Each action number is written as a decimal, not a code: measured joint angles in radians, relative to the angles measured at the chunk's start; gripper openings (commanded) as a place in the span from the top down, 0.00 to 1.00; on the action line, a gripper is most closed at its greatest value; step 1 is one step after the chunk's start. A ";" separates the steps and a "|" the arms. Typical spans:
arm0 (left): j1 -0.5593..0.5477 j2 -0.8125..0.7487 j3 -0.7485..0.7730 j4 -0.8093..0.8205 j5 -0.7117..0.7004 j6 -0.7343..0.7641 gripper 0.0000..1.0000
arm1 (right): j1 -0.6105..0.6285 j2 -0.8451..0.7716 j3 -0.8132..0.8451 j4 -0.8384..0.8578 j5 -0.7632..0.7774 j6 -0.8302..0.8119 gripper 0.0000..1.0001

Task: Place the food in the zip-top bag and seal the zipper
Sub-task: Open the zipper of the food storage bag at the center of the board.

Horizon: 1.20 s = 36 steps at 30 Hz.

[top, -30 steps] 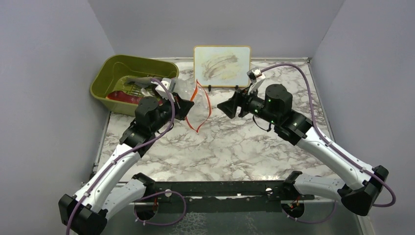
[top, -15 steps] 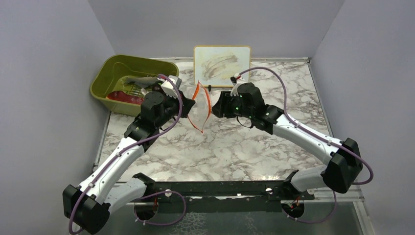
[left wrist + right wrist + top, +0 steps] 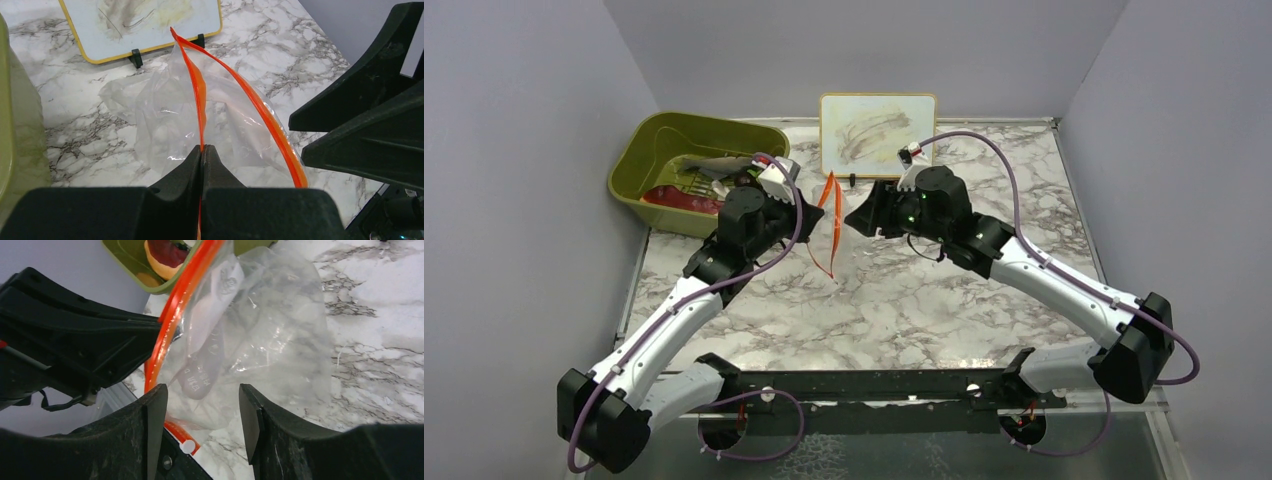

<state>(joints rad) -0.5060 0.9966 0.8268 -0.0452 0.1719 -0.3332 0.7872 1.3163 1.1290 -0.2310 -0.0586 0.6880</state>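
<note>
Table (image 3: 944,300): white marble pattern, grey veins.
Far-left corner: olive-green plastic bin (image 3: 639,150) sits on it.
Far edge, middle: small smeared whiteboard (image 3: 879,135), upright on black feet.

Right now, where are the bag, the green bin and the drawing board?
bag (image 3: 165,115), left wrist view, on its clear side.
green bin (image 3: 652,150), top view, on its inside wall.
drawing board (image 3: 878,135), top view, on its middle.

Both your arms meet above the far middle of the table (image 3: 904,300), left gripper (image 3: 812,208) and right gripper (image 3: 852,218) flanking the dangling zip-top bag (image 3: 844,250), its zipper (image 3: 830,190) hanging as a narrow orange loop, while the food (image 3: 669,197) sits in the olive-green bin (image 3: 629,165) at the far-left corner.
</note>
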 measured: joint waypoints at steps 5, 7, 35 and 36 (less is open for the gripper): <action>0.000 0.004 0.000 0.000 0.000 0.000 1.00 | 0.014 0.011 0.035 -0.003 0.003 0.001 0.39; 0.000 0.004 -0.002 0.001 0.000 0.000 1.00 | 0.018 0.011 0.039 -0.004 0.007 0.001 0.38; 0.000 -0.015 0.015 -0.111 -0.095 -0.109 1.00 | 0.071 -0.080 0.025 -0.214 0.474 -0.126 0.93; 0.000 -0.015 0.015 -0.113 -0.100 -0.122 1.00 | 0.071 -0.092 0.019 -0.208 0.471 -0.128 0.92</action>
<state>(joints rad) -0.5060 0.9817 0.8421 -0.1577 0.0723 -0.4553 0.8581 1.2247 1.1484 -0.4385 0.4122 0.5602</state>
